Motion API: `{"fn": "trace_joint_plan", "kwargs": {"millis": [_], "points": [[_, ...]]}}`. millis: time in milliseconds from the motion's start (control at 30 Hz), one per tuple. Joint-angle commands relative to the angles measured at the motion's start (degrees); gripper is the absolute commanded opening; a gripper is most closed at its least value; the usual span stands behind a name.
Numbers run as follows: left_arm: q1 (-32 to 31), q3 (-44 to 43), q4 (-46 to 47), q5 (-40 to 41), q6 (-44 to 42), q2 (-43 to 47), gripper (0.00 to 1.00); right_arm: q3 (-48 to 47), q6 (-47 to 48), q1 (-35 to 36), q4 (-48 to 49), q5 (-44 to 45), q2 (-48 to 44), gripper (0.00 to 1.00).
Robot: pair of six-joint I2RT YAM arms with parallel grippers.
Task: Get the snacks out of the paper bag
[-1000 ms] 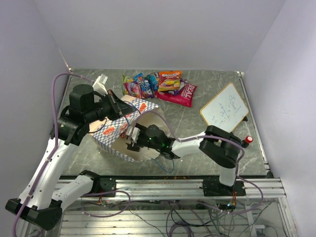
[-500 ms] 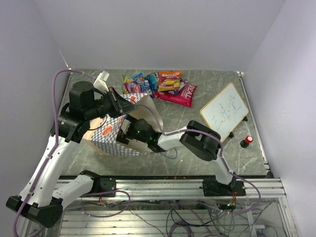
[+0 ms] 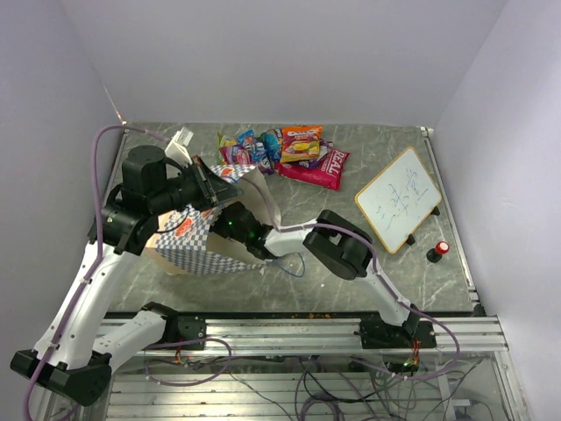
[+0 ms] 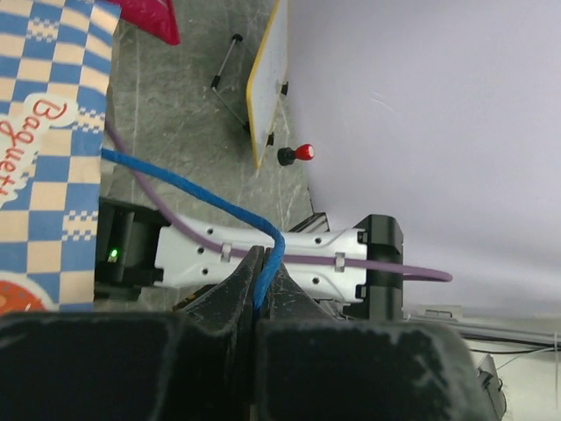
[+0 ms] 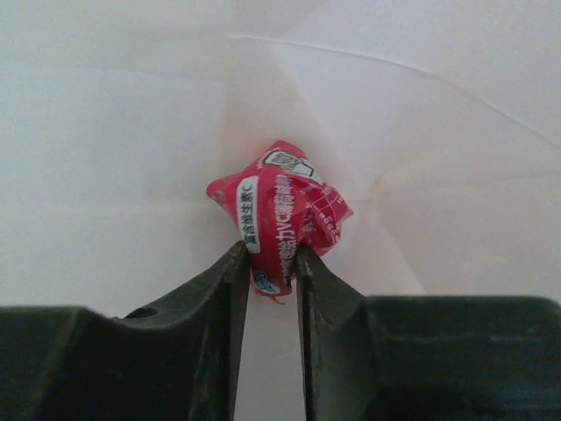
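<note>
The cream paper bag [image 3: 195, 242] with its blue-and-white checks lies tipped on the table's left half, its mouth facing right. My left gripper [image 4: 259, 263] is shut on the bag's blue cord handle [image 4: 200, 196] and holds it up. My right arm reaches through the mouth, so its gripper is hidden in the top view. Inside the white bag, my right gripper [image 5: 267, 259] is shut on a small crumpled red snack packet [image 5: 282, 213]. Several colourful snacks [image 3: 282, 149] lie at the back of the table, with the crimson bag [image 3: 321, 166] among them.
A small whiteboard [image 3: 399, 198] stands propped at the right. A red-topped knob [image 3: 441, 249] sits near the table's right edge. The side walls stand close on both sides. A loose blue cord [image 3: 294, 266] trails on the table below the bag's mouth.
My right arm has pushed leftward, deeper into the bag, and its jaws have closed on the red packet. The bag has slid left and flattened. The left gripper keeps its hold.
</note>
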State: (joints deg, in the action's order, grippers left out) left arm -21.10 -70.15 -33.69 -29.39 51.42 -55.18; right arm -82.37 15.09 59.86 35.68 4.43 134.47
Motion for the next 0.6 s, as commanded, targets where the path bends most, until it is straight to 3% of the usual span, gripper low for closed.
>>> {"fn": "trace_joint_plan", "kwargs": {"millis": [0, 133, 200, 567], "points": [[-0.17, -1.05, -5.80, 3.63, -1.14, 1.56, 0.07, 0.91, -1.48, -2.64, -1.28, 2.43, -1.32, 0.20], [-0.17, -0.39, -10.53, 7.38, -1.76, 1.38, 0.07, 5.89, 2.15, -3.25, -1.08, 1.12, -6.24, 0.03], [-0.17, -0.46, -11.71, 8.75, -2.37, 0.78, 0.07, 9.04, 3.25, -3.33, -1.09, 1.04, -9.41, 0.00], [0.00, 0.80, -11.44, 12.26, -2.70, -0.31, 0.07, 28.45, -0.55, -2.01, 0.18, -3.14, -28.38, 0.00]]}}
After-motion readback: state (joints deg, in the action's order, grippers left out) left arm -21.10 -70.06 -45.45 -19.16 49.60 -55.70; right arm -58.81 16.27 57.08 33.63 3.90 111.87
